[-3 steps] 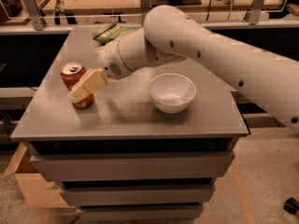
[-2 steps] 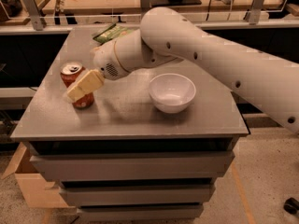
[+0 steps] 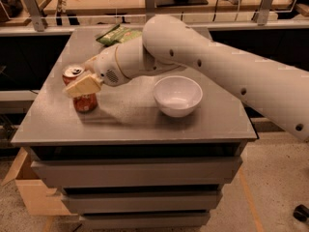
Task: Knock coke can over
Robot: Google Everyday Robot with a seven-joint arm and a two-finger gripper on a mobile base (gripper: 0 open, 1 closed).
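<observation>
Operator: Status of the task?

Legend: Not done. The coke can (image 3: 85,102) stands upright near the left front corner of the table (image 3: 135,124), silver top facing up. You appear to have contact with it, but there is no lift yet.

Operator: And the gripper?

Legend: The gripper (image 3: 81,86) is at the can, with its tan end crossing the can's upper half on the side towards the camera. You cannot tell from this view whether it is open or closed, or whether it has hold of the can at all. The can hides whatever lies behind it.

Operator: What is left to do?

Legend: By this view, one step remains: a lift of the can off the table, once the grip on it is closed. The table's left edge is near. A hard shove that way could, in my judgement, send the can off the top towards the cardboard box (image 3: 29,187) on the floor below.

Operator: Does anything stand in the way?

Legend: Little does. The white bowl (image 3: 177,95) sits to the can's right, apart from it, just in front of the arm (image 3: 231,66), which reaches in from the right. A green packet (image 3: 117,34) lies at the back of the table, beyond the arm. Neither touches the can. You should mind the bowl if you sweep the can rightwards.
</observation>
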